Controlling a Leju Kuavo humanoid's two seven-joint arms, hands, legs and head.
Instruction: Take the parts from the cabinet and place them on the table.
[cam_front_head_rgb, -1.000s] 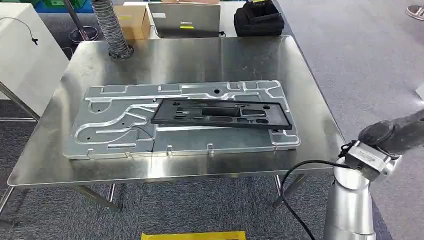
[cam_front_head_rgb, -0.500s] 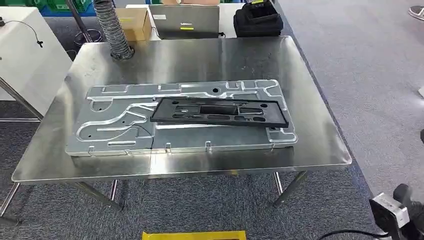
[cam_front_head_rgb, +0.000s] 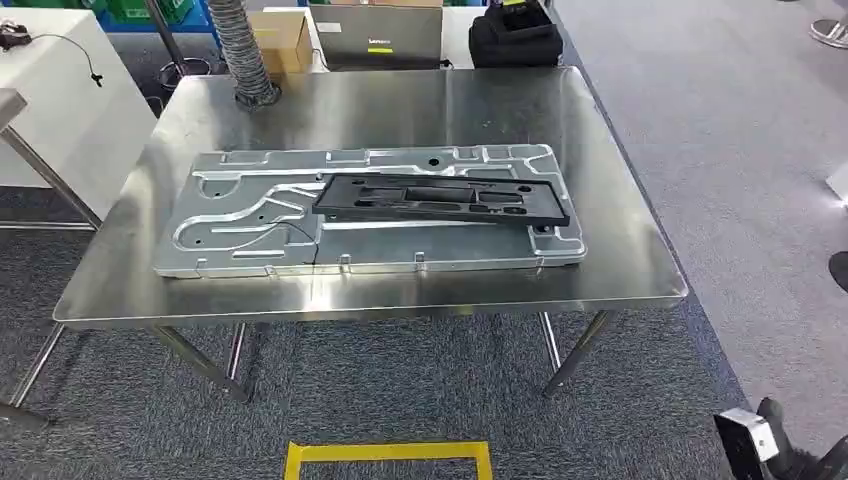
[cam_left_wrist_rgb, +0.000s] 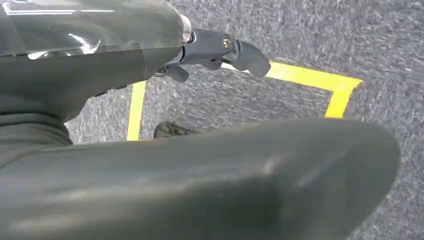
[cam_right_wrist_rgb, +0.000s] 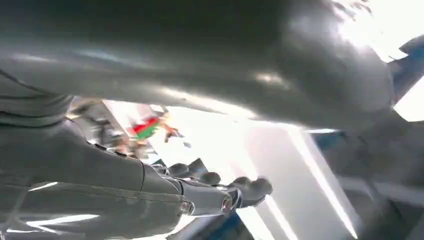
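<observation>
On the steel worktop (cam_front_head_rgb: 400, 110), one black frame (cam_front_head_rgb: 440, 199) lies across one large silver plate (cam_front_head_rgb: 250, 225), toward its 3 o'clock end. The left hand hangs low, the right points upward, and both hold nothing: the left hand (cam_left_wrist_rgb: 220, 52) shows its fingers open over grey carpet, the right hand (cam_right_wrist_rgb: 220, 192) likewise open. Risk, judged from here: the frame rests loose on the plate, so a knock to the worktop could slide it off. One laptop (cam_front_head_rgb: 390, 38) and one cardboard box (cam_front_head_rgb: 280, 42) sit at 12 o'clock.

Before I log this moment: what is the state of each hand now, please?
Left hand: holds nothing; open.
Right hand: holds nothing; open.
</observation>
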